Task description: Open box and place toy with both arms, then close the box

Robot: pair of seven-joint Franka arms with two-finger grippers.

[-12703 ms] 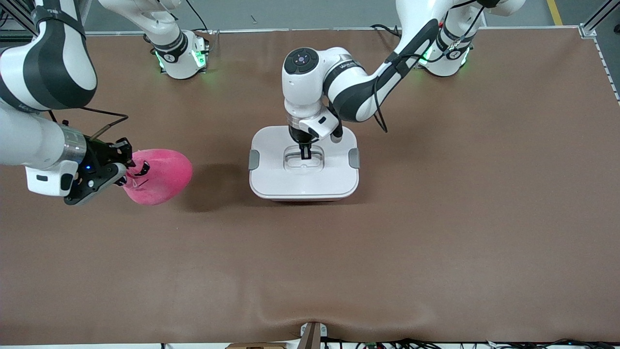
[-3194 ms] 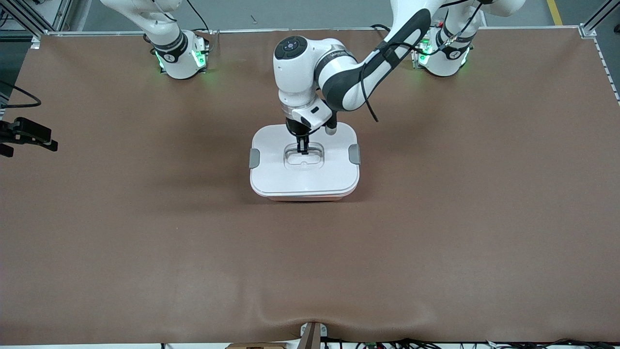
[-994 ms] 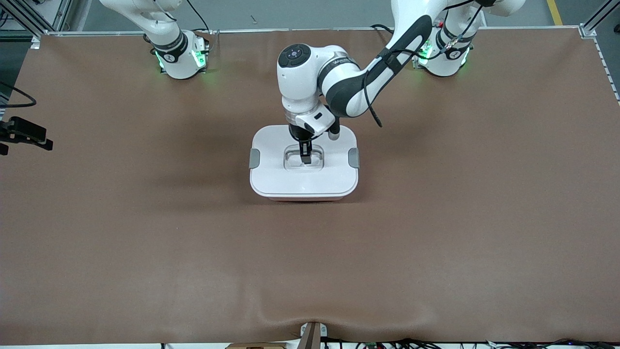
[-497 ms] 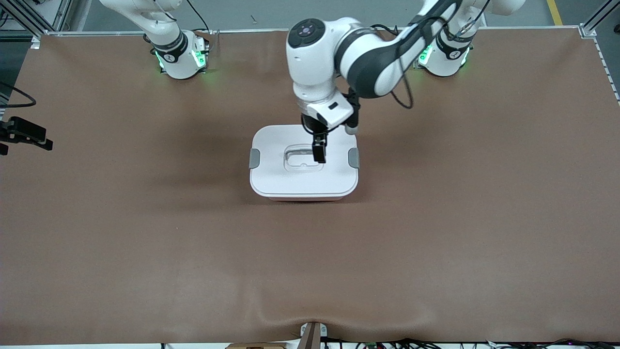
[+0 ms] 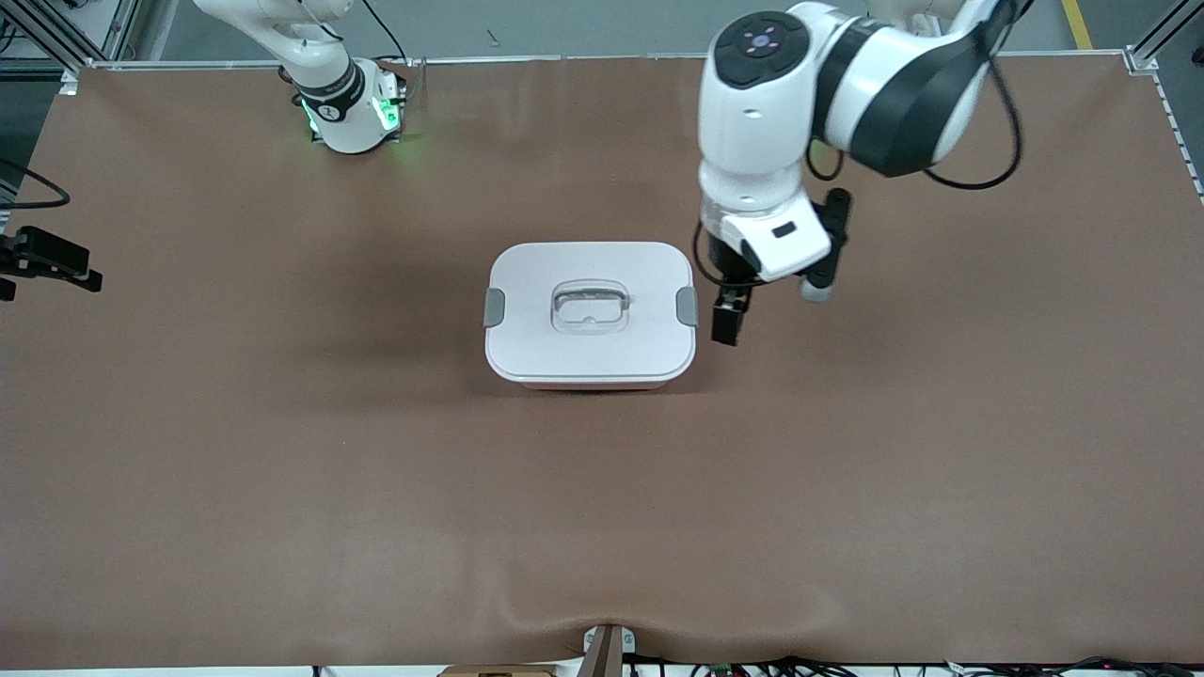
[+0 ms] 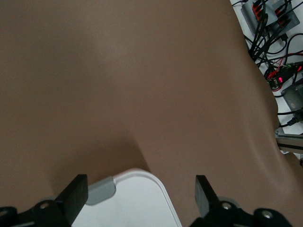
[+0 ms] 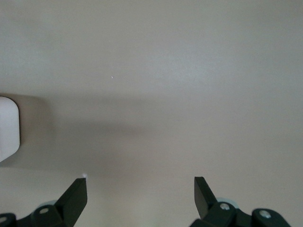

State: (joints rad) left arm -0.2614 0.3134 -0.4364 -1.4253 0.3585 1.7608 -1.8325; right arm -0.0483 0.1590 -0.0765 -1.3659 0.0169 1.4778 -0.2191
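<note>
The box (image 5: 591, 315) sits in the middle of the table (image 5: 282, 470) with its white lid (image 5: 591, 273) on. The toy cannot be seen anywhere (maybe it is inside).

The left gripper (image 5: 729, 320) hangs in the air just beside the box, by the grey clip (image 5: 688, 306) toward the left arm's end. Its jaws are wide open and hold nothing. The right gripper (image 7: 139, 198) waits off at the right arm's end, also wide open and empty.

The box looks hard, smooth and probably light. The clear handle (image 5: 589, 307) on top looks like the best place to grab.
</note>
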